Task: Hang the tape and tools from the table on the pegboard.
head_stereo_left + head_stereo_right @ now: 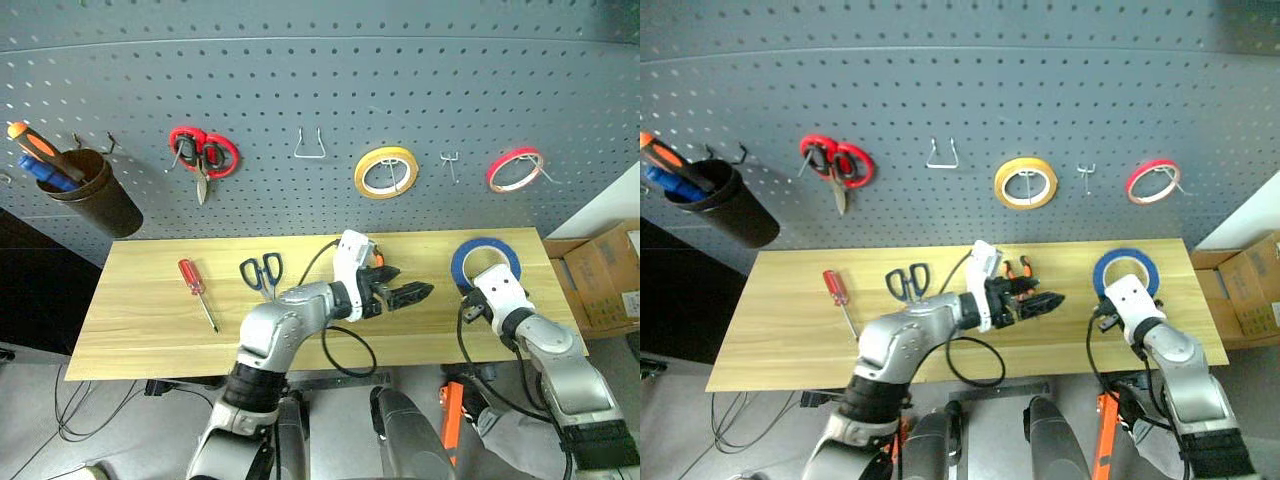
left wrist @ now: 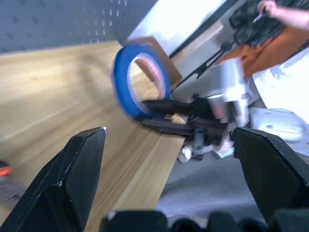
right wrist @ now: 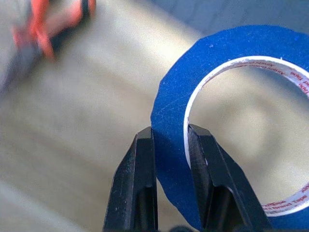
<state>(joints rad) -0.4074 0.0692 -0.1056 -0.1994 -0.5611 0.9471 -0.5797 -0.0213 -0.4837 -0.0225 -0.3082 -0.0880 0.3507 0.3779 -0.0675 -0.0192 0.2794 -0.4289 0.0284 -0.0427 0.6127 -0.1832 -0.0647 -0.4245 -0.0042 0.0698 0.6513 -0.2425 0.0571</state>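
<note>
My right gripper (image 3: 171, 140) is shut on the rim of the blue tape (image 3: 231, 43), one finger inside the ring and one outside. It holds the tape (image 1: 466, 255) upright just above the right end of the table (image 1: 150, 320). Over the middle of the table my left gripper (image 1: 405, 295) is open and empty, pointing right toward the tape (image 2: 126, 82). Behind its wrist lie the orange-and-black pliers (image 1: 1018, 268), partly hidden. The blue-handled scissors (image 1: 262, 272) and the red-handled screwdriver (image 1: 197, 290) lie on the left half. The pegboard (image 1: 320, 80) rises behind the table.
On the pegboard hang red scissors (image 1: 203, 152), a yellow roll (image 1: 386, 172), a red-pink roll (image 1: 515, 168), a black cup (image 1: 90, 195) with an orange-black screwdriver, and bare hooks (image 1: 310, 145) (image 1: 450, 165). A black cable (image 1: 345, 350) loops over the front edge. A cardboard box (image 1: 610, 275) stands right.
</note>
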